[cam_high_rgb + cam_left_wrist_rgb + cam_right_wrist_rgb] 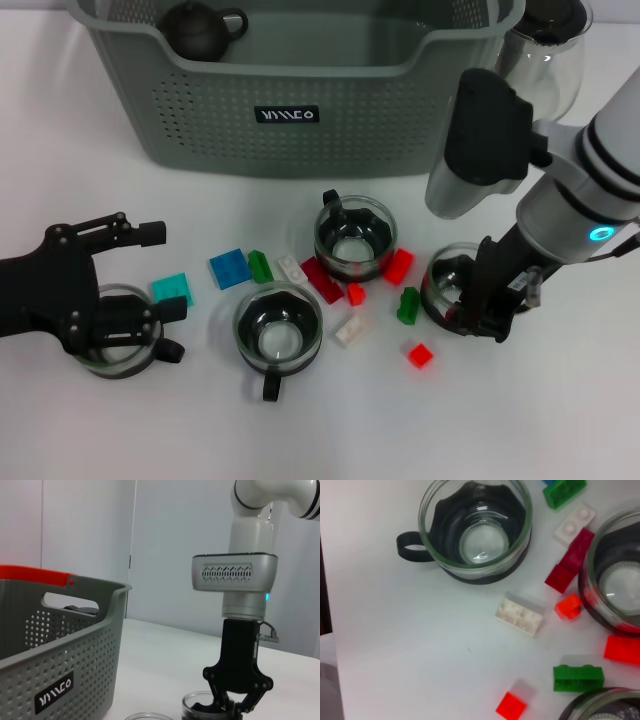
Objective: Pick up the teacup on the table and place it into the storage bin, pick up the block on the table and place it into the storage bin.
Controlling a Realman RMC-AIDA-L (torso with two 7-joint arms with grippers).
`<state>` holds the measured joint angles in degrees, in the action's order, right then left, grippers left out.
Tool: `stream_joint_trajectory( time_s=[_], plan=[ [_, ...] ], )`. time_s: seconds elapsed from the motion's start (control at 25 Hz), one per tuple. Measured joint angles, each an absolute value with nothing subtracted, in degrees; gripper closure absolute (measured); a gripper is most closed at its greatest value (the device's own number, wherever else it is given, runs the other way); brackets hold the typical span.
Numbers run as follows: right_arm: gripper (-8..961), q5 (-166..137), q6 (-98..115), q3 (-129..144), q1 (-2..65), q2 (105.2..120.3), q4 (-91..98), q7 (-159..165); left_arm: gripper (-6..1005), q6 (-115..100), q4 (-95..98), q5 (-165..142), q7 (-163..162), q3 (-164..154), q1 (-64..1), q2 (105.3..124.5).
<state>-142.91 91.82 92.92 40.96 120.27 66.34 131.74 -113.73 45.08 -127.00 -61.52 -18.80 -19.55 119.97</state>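
Right tool on a glass teacup, perforated storage bin beyond

Right tool [478,318] grips a round glass teacup [447,285]; ribbed plastic blocks [409,305] lie just beside it. Left tool [150,285], spread open, hovers above another teacup [118,335] on the desk [560,420]; grey-green storage bin [290,120] beyond.

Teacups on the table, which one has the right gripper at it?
The teacup at the far right of the row: the right gripper reaches down over its rim, beside a green block.

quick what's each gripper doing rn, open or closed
left gripper: open, fingers above a teacup.
right gripper: closed on another teacup's rim.
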Motion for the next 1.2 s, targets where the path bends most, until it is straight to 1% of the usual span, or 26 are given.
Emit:
stream_joint_trajectory(
  time_s=[0.12,0.28,0.44,0.48,0.56,0.6,0.68,0.76,0.88,0.96,1.2],
  plan=[
    [888,-142.8,94.8,90.9,40.4,120.17,69.8,131.6,156,-113.7,45.1,-127.0,-61.5,-18.8,-19.5,119.97],
    [889,-140.0,100.8,83.1,39.6,120.14,75.7,128.8,155,-113.7,45.1,-127.0,-61.5,-18.8,-19.6,119.96],
    [890,-126.0,105.2,69.3,39.2,120.16,79.3,123.6,155,-113.5,45.1,-127.0,-61.4,-18.7,-19.6,119.91],
    [890,-118.3,104.4,63.8,39.0,120.18,79.3,121.5,155,-113.4,45.0,-127.0,-61.4,-18.7,-19.5,119.92],
    [891,-115.2,102.7,62.1,38.7,120.2,79.1,120.8,155,-113.0,44.9,-127.0,-61.4,-18.7,-19.5,119.97],
    [891,-111.3,97.6,61.0,38.1,120.33,78.7,120.3,155,-112.8,44.7,-127.0,-61.4,-18.7,-19.5,119.97],
    [892,-110.3,93.9,61.4,38.0,120.36,78.6,120.8,155,-112.5,44.3,-127.0,-61.4,-18.7,-19.7,119.96],
    [893,-110.5,85.8,63.3,38.5,120.37,78.1,123.7,155,-112.2,43.9,-127.0,-61.4,-18.7,-20.0,119.89],
    [894,-113.5,74.8,67.0,41.8,120.28,76.7,129.8,155,-112.1,43.6,-127.0,-61.3,-18.9,-20.3,119.84],
    [895,-117.2,69.4,68.5,45.3,120.31,74.5,133.8,155,-111.9,43.6,-127.0,-61.4,-19.0,-20.6,119.92],
    [894,-136.6,58.3,70.3,59.9,120.3,60.9,150.3,156,-111.6,43.5,-127.0,-61.7,-19.2,-21.1,119.99]
  ],
)
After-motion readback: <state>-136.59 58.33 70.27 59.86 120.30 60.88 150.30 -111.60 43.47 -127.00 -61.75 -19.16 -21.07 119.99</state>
